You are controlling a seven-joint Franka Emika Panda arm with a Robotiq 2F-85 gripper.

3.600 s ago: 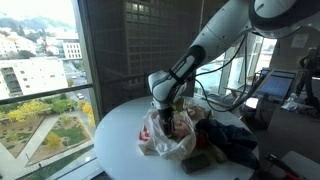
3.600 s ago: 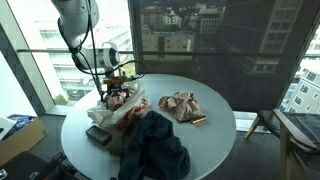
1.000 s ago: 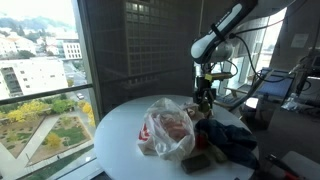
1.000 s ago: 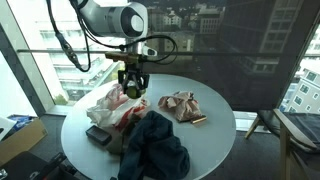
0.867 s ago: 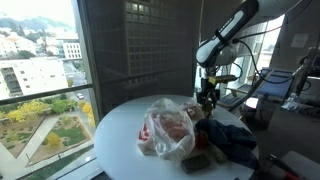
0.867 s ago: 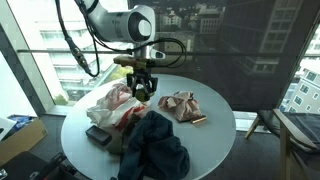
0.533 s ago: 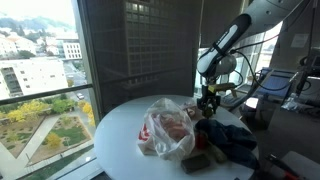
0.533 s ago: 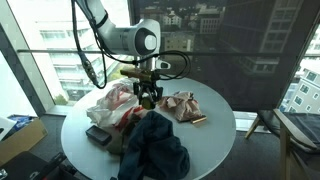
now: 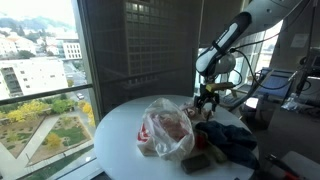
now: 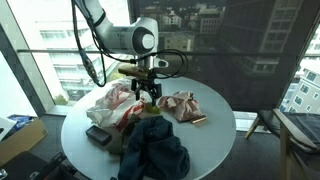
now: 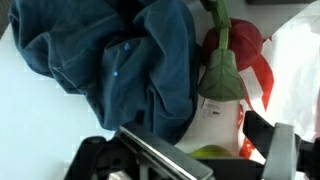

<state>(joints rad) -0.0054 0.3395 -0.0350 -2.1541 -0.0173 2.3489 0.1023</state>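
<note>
My gripper (image 10: 148, 93) hangs low over the round white table (image 10: 205, 135), between a white plastic bag with red print (image 10: 112, 103) and a crumpled brown item (image 10: 181, 104). It also shows in an exterior view (image 9: 207, 100). In the wrist view the gripper (image 11: 205, 155) appears open over a small yellow-green object (image 11: 213, 152), most of which is hidden. Below it lie a heaped blue cloth (image 11: 110, 60) and the white and red bag (image 11: 225, 115) with a green piece (image 11: 222, 75) on it.
The blue cloth (image 10: 153, 150) is piled at the table's near side, with a dark flat object (image 10: 98, 134) beside the bag. Glass window walls surround the table. A chair (image 10: 295, 135) stands at one side; monitors and cables (image 9: 270, 85) stand behind the arm.
The gripper left the bag, swung across the table toward the brown item and the blue cloth, and ended up higher. In the last half second it was still moving.
</note>
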